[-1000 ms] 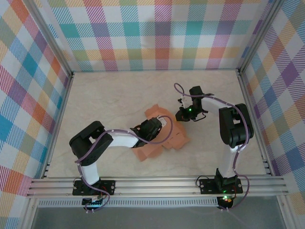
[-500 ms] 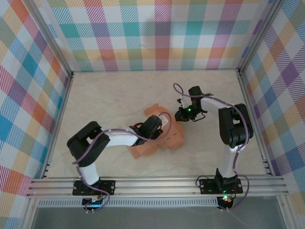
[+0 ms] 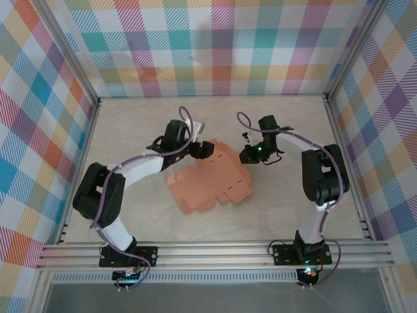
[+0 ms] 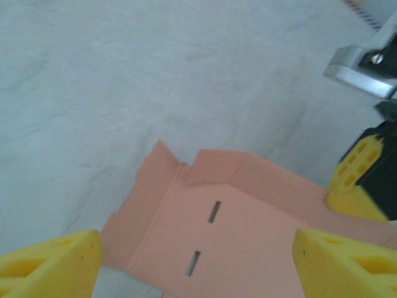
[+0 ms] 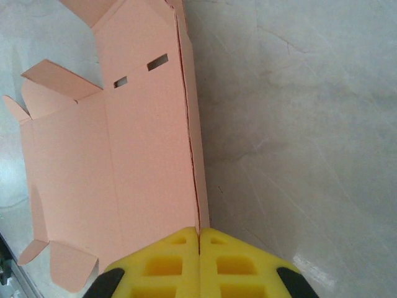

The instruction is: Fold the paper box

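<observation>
Wrist close-up — right gripper (image 5: pixel 199 236) pinches paper box (image 5: pixel 149 155) edge

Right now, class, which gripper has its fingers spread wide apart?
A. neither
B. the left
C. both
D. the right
B: the left gripper holds its yellow fingertips far apart over the paper box, while the right gripper has its fingertips pressed together.

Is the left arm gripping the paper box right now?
No, the left fingers stand wide apart over the paper box, clamping nothing.
</observation>
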`<state>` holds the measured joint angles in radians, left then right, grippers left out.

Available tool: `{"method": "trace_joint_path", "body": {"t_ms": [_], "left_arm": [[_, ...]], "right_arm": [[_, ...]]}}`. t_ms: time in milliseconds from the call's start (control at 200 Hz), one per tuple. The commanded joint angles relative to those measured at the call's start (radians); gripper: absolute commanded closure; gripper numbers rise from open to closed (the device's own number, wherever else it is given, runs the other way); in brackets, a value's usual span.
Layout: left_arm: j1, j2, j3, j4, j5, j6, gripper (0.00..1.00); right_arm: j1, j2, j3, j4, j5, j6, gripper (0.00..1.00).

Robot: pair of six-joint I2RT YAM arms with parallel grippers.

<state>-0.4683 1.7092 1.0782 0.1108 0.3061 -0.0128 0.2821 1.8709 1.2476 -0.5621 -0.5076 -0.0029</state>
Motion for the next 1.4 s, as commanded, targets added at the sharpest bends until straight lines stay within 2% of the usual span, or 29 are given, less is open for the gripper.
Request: {"method": "trace_joint_path", "body": {"t_ms": [0,90,200,385,505,700,845,1065,1395], "left_arm": [[0.064,0.122,0.139,-0.097,0.351,0.009,0.22],[0.068,0.224,0.294,-0.246,0.422,0.112,0.26],[0.066,0.343,0.489,-0.482,0.473,0.211,0.39],[0.065,0.475,0.696,-0.695,0.514,0.382,0.38],[0.054,0.535,0.790,-0.778,0.524,0.434,0.38],[0.034,0.542,0.809,-0.784,0.534,0.445,0.40],[0.013,0.514,0.759,-0.750,0.516,0.442,0.41],[-0.021,0.477,0.680,-0.665,0.519,0.403,0.41],[-0.063,0.509,0.678,-0.588,0.508,0.327,0.42]], "right_arm": [[0.007,-0.024,0.031,-0.025,-0.006,-0.064,1.00],[0.009,-0.018,0.046,-0.041,-0.015,-0.083,1.00],[0.008,-0.004,0.073,-0.067,-0.023,-0.083,1.00],[0.012,0.012,0.100,-0.097,-0.038,-0.087,1.00],[0.012,0.022,0.109,-0.107,-0.039,-0.088,1.00],[0.012,0.029,0.119,-0.109,-0.032,-0.088,1.00],[0.012,0.040,0.134,-0.104,-0.028,-0.073,1.00],[0.012,0.045,0.143,-0.093,-0.027,-0.057,1.00],[0.013,0.053,0.139,-0.079,-0.040,-0.037,1.00]]}}
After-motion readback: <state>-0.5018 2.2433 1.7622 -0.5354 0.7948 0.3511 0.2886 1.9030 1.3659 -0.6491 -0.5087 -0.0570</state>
